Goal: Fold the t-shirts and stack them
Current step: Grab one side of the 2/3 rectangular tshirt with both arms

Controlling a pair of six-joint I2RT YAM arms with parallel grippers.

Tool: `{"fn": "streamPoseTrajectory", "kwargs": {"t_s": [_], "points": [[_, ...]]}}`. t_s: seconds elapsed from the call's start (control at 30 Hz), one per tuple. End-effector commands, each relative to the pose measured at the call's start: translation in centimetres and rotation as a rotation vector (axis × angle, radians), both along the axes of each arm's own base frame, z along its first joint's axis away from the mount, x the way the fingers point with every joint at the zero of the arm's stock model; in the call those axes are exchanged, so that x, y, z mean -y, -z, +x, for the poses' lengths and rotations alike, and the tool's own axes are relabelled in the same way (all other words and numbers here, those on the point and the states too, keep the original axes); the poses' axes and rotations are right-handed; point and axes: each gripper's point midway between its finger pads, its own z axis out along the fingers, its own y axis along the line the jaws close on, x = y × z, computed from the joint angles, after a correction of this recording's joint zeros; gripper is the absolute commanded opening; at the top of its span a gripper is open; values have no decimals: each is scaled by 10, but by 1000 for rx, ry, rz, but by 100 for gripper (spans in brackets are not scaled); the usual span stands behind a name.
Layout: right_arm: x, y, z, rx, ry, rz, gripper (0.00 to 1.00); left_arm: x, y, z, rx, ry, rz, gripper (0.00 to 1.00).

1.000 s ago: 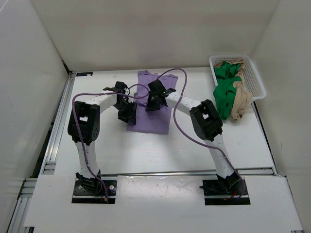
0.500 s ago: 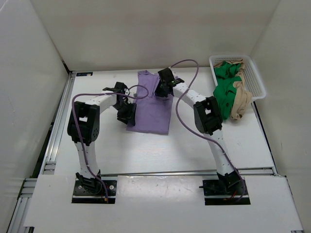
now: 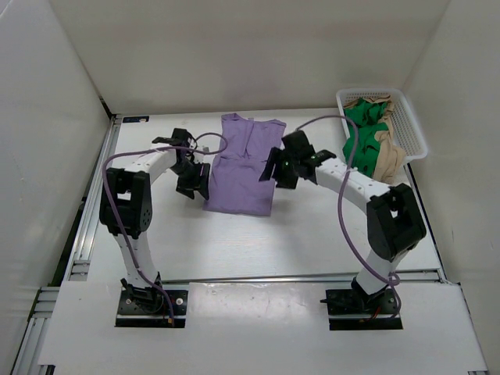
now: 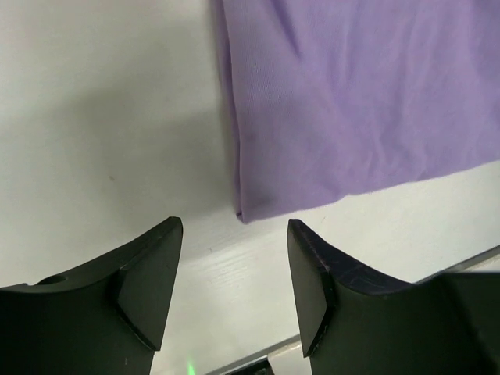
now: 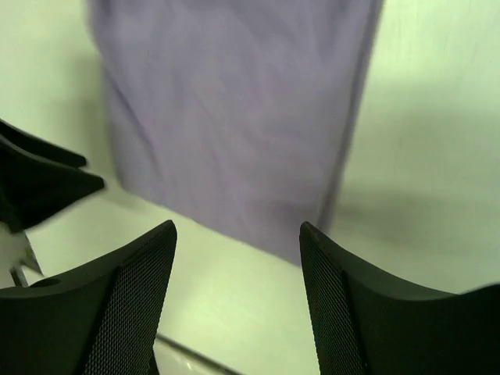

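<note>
While lavender shirt (image 3: 242,164) lies flat mid-table, narrowed lengthwise, left gripper (image 3: 194,184) at its 9 o'clock and right gripper (image 3: 278,167) at 3 o'clock hover spread, empty, probably flanking edges for next fold. Green shirt (image 3: 361,148), tan shirt (image 3: 388,160) heaped in basket (image 3: 414,129), 2 o'clock.

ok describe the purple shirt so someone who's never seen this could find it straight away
On the white table, look mid-back, between the left gripper and right gripper. The lavender shirt lies flat there, folded narrow. The green shirt and tan shirt are bunched in the white basket at the far right.
</note>
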Motion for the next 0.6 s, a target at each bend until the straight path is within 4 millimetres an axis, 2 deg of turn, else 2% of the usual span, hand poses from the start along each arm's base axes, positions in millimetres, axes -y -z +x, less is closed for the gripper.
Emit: {"fn": "streamPoseTrajectory", "kwargs": {"t_s": [0.0,0.07,0.2,0.27,0.43,0.47,0.53,0.57], "points": [[-6,51,-51,-200,-80,39,69,3,2,-19,-30,16,-32,67],[-3,66,-68,-254,-77,55,69,6,7,-21,-41,19,-48,66],[-7,83,-77,-302,-66,100,66,11,8,-16,-30,24,-77,66],[-5,94,-83,-331,-56,101,65,12,16,-21,-60,25,-81,66],[-9,100,-89,-362,-44,149,60,17,22,-17,-74,28,-102,62],[-7,107,-93,-379,-40,139,59,18,27,-19,-90,29,-108,60],[-7,106,-93,-384,-33,142,52,18,27,-16,-89,29,-109,59],[-7,106,-93,-384,-33,142,49,21,29,-15,-96,30,-120,54]]}}
